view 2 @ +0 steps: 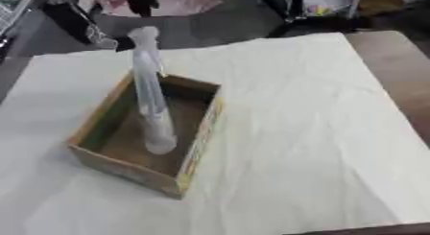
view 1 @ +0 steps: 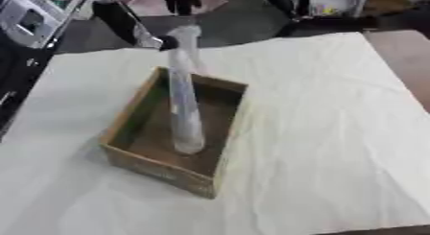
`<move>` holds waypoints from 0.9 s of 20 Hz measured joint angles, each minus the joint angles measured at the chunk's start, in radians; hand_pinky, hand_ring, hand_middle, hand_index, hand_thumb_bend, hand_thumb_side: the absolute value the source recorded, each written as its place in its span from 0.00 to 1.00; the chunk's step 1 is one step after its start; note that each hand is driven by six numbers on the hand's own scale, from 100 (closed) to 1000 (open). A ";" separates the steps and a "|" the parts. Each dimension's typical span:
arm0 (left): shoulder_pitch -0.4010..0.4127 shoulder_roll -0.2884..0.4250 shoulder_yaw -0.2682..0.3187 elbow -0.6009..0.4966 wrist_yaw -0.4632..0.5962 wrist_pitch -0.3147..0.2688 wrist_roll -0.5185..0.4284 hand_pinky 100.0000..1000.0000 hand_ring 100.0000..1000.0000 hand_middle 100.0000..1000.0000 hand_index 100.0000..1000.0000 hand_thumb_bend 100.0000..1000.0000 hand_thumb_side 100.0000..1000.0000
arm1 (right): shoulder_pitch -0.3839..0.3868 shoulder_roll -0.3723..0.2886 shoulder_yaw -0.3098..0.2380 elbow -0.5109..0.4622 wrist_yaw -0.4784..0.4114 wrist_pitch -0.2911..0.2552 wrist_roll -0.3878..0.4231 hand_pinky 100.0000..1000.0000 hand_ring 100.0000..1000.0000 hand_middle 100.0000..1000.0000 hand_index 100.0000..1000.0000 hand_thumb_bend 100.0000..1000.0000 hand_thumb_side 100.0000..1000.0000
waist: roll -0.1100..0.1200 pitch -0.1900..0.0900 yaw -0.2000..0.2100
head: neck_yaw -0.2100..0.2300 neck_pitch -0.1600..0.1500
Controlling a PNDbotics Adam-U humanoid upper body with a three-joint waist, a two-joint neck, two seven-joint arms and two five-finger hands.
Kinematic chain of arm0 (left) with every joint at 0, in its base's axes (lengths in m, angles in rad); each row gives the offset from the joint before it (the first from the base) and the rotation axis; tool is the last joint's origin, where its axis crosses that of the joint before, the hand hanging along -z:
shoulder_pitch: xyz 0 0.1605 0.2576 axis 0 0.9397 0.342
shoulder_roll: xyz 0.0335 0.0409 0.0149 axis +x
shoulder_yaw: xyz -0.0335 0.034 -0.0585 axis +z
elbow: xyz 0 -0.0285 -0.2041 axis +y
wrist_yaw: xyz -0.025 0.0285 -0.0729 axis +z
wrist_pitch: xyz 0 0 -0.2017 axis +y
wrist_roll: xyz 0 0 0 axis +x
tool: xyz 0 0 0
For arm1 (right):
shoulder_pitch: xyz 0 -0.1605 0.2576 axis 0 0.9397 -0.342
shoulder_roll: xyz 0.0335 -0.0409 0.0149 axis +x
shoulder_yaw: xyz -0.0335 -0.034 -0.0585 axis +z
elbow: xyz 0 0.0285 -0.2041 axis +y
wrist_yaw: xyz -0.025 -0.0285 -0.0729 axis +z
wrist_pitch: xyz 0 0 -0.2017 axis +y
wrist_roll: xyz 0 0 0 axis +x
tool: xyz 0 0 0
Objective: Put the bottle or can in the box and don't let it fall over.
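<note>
Looking down, you have the box (view 1: 172, 135) sitting on the white cloth (view 1: 328, 133) that covers the tabletop (view 2: 395, 71), turned askew so one corner points toward you. It is a shallow, open-topped wooden box with brown walls, a darker floor, and some yellow and pale printing along its outer sides that you cannot read.

Inside it stands the bottle (view 1: 185, 99), the only thing the box holds. Its base rests on the box floor, nearer the front half, and it rises well above the rim. It is tall, slim and pale, translucent, with a whitish cap at the top. It appears upright on its base; its top leans toward the far left in both views, as you would expect from a camera looking down on it.

Neither of your hands shows in either view, so you cannot tell whether their fingers are open or closed. Nothing touches the bottle.

Beyond the cloth's far edge you see dark floor, dark equipment at the left, and blurred furniture legs.
</note>
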 measured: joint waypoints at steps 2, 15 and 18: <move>0.000 0.000 0.001 0.000 0.001 0.000 0.000 0.71 0.71 0.64 0.84 0.36 0.27 | 0.000 0.000 0.000 0.000 -0.001 0.000 -0.002 0.94 0.92 0.99 0.92 0.32 0.42 | 0.000 0.000 0.003 | 0.001 0.000; 0.009 0.003 0.032 -0.008 0.060 0.008 -0.008 0.65 0.65 0.59 0.80 0.20 0.23 | 0.002 0.000 0.000 0.000 -0.009 -0.004 -0.011 0.93 0.92 0.98 0.92 0.33 0.42 | -0.011 -0.006 0.010 | 0.007 0.000; 0.022 0.024 0.069 -0.018 0.096 0.018 -0.018 0.64 0.64 0.60 0.80 0.14 0.27 | 0.007 0.000 -0.004 0.000 -0.010 -0.008 -0.015 0.93 0.92 0.98 0.92 0.33 0.42 | -0.012 -0.007 0.017 | 0.005 0.000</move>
